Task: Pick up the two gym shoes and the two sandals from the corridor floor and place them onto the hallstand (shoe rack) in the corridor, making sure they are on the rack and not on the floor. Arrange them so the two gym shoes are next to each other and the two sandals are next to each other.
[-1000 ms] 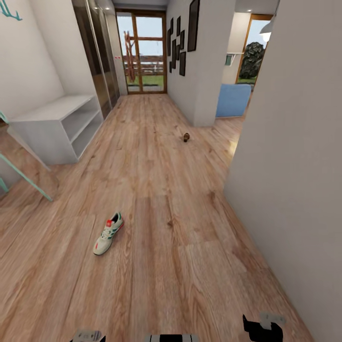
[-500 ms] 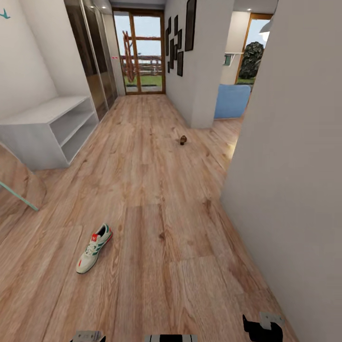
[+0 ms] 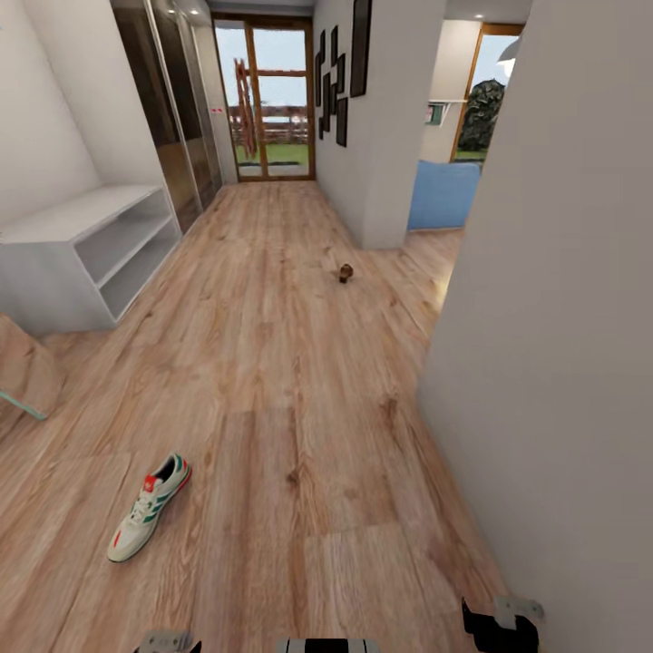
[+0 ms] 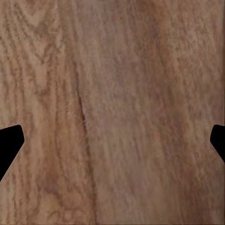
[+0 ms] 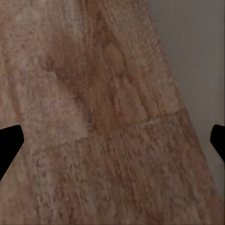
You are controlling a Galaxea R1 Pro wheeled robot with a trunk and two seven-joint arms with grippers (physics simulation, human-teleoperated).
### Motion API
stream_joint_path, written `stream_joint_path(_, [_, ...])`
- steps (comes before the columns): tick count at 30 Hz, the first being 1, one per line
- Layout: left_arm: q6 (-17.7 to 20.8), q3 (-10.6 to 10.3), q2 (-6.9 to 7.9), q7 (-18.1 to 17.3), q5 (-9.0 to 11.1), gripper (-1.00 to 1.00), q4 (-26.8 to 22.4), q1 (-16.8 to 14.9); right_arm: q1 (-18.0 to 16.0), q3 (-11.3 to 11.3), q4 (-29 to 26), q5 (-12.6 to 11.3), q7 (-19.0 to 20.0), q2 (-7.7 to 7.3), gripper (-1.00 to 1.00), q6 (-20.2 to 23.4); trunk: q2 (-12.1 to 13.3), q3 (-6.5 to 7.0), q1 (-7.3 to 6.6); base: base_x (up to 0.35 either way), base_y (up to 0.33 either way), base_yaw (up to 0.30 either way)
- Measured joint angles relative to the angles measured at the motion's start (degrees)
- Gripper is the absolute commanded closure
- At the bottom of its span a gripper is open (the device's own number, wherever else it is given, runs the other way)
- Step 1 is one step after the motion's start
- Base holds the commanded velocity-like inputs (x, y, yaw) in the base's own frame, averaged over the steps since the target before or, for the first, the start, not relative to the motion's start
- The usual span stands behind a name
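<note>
- Black fingertips of the left jaws stand wide apart at the two sides of the left wrist view, with bare wood-plank corridor floor between them and nothing held.
- Right jaws are spread just as wide over the same planks, empty; a grey wall meets the floor close beside them.
- In the head view that wall closes the right side, while open floor runs ahead down the corridor to a glazed door.
- One gym shoe lies on the floor ahead and to the left, apart from both jaws, toe pointing toward the robot.
- A small dark brown object, too small to make out, lies far down the corridor.
- A pale grey two-tier shelf unit stands against the left wall, cut off at the frame edge.
</note>
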Motion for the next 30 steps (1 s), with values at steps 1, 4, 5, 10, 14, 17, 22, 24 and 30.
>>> stream_joint_path(1, [0.0, 0.0, 0.01, 0.0, 0.0, -1.00, 0.0, 0.0, 0.0, 0.0, 0.0, 0.0, 0.0, 0.03, -1.00, 0.0, 0.0, 0.00, 0.00, 0.287, -0.167, 0.194])
stream_joint_path(4, [0.0, 0.0, 0.01, 0.0, 0.0, -1.00, 0.0, 0.0, 0.0, 0.0, 0.0, 0.0, 0.0, 0.06, -1.00, 0.0, 0.0, 0.00, 0.00, 0.296, -0.158, 0.230])
stream_joint_path(5, [0.0, 0.0, 0.01, 0.0, 0.0, -1.00, 0.0, 0.0, 0.0, 0.0, 0.0, 0.0, 0.0, 0.06, -1.00, 0.0, 0.0, 0.00, 0.00, 0.310, -0.121, 0.256])
stream_joint_path(10, [0.0, 0.0, 0.02, 0.0, 0.0, -1.00, 0.0, 0.0, 0.0, 0.0, 0.0, 0.0, -0.1, 0.08, -1.00, 0.0, 0.0, 0.00, 0.00, 0.324, -0.059, 0.267])
stream_joint_path(14, [0.0, 0.0, 0.02, 0.0, 0.0, -1.00, 0.0, 0.0, 0.0, 0.0, 0.0, 0.0, -0.1, 0.08, -1.00, 0.0, 0.0, 0.00, -0.01, 0.335, -0.014, 0.276])
stream_joint_path(17, [0.0, 0.0, 0.02, 0.0, 0.0, -1.00, 0.0, 0.0, 0.0, 0.0, 0.0, 0.0, -0.1, 0.08, -1.00, 0.0, 0.0, 0.00, -0.01, 0.337, -0.004, 0.277])
stream_joint_path(22, [0.0, 0.0, 0.04, 0.0, 0.0, -1.00, 0.0, 0.0, 0.0, 0.0, 0.0, 0.1, -0.1, 0.08, -1.00, 0.0, 0.0, 0.00, -0.01, 0.338, -0.001, 0.225])
stream_joint_path(24, [0.0, 0.0, 0.04, 0.0, 0.0, -1.00, 0.0, 0.0, 0.0, 0.0, 0.0, 0.1, -0.1, 0.08, -1.00, 0.0, 0.0, 0.00, -0.01, 0.338, -0.001, 0.095])
stream_joint_path(30, [0.0, 0.0, 0.07, 0.0, 0.0, -1.00, 0.0, 0.0, 0.0, 0.0, 0.0, 0.0, -0.1, 0.08, -1.00, 0.0, 0.0, 0.00, -0.01, 0.338, 0.000, 0.026])
